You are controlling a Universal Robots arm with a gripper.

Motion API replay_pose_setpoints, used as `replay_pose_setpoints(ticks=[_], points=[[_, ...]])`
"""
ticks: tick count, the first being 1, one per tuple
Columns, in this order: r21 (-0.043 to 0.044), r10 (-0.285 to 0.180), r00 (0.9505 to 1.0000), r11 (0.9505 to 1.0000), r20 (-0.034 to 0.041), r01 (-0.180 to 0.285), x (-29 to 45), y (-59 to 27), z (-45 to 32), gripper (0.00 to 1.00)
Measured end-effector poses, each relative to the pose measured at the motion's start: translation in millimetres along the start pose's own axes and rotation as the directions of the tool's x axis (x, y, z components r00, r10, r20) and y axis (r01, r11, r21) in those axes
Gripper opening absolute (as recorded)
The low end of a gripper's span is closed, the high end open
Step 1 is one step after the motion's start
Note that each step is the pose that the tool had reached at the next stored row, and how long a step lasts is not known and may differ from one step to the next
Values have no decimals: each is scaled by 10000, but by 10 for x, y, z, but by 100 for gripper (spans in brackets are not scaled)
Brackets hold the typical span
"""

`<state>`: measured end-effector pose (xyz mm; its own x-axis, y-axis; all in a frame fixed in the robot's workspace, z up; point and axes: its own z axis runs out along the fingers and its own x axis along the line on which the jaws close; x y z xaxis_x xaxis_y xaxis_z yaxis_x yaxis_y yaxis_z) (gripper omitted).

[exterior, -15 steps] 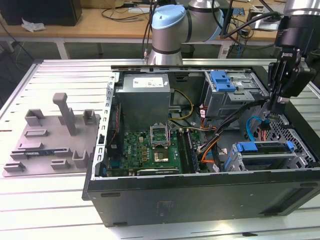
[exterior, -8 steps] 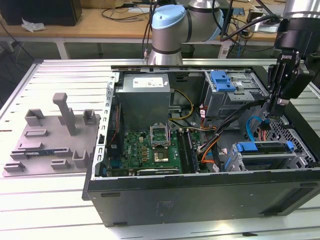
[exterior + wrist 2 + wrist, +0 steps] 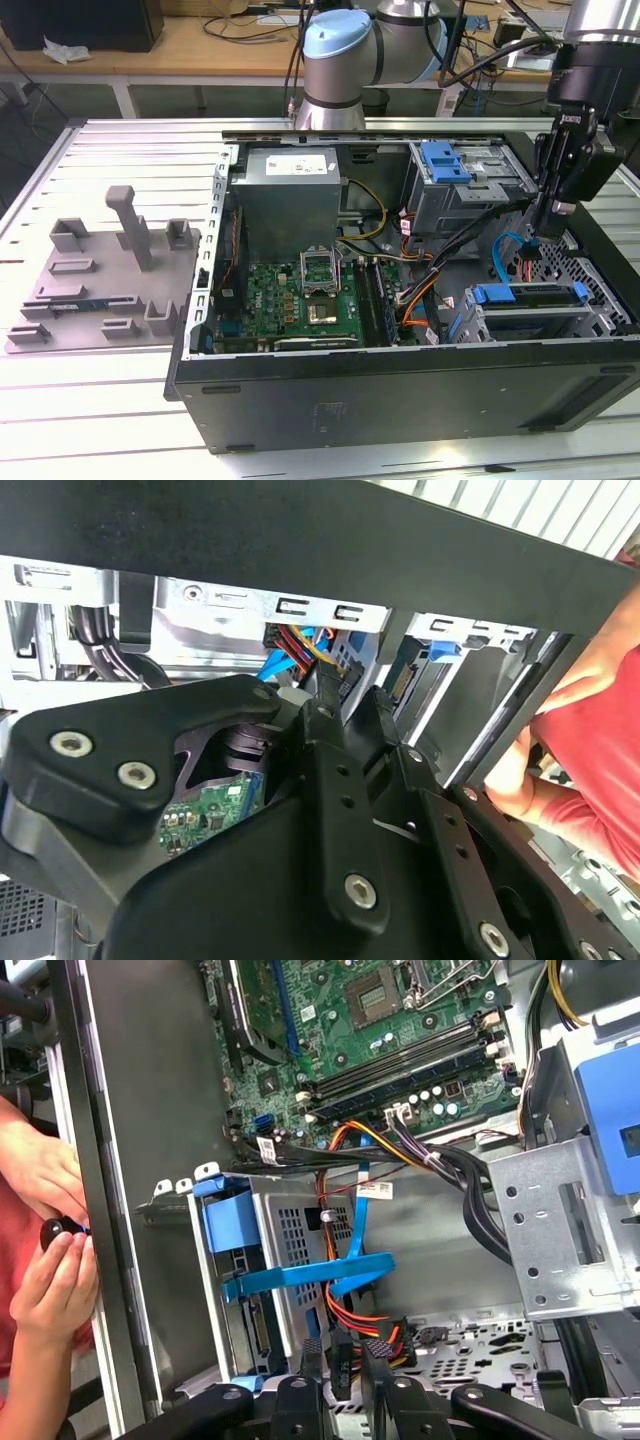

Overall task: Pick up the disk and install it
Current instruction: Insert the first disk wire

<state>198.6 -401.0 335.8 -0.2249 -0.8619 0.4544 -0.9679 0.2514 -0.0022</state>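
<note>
Currently: open computer case [image 3: 400, 400] lies flat on the slatted bench [image 3: 120, 160], toward the exterior view's right. The disk [image 3: 528, 296] sits in the drive cage [image 3: 600, 305] at the case's corner nearest the camera on that right side, blue rail uppermost. The gripper [image 3: 541, 226] hangs inside the case just beside that cage. In both wrist views its fingers are closed on a black connector [image 3: 344, 1362] with red, orange and yellow wires. Grey fixture tray [image 3: 100, 285] rests by the bench's opposite edge. A person's hand [image 3: 52, 1285] is just outside the case wall.
</note>
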Motion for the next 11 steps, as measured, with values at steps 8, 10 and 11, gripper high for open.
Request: replay_pose_setpoints(ticks=[8, 10, 11], points=[[-52, 109, 9999, 9999, -13, -109, -3, -20, 17, 29], [-83, 171, 9999, 9998, -15, -171, 0, -23, 24, 29], [-89, 183, 9998, 9998, -15, -184, 1, -23, 25, 29]])
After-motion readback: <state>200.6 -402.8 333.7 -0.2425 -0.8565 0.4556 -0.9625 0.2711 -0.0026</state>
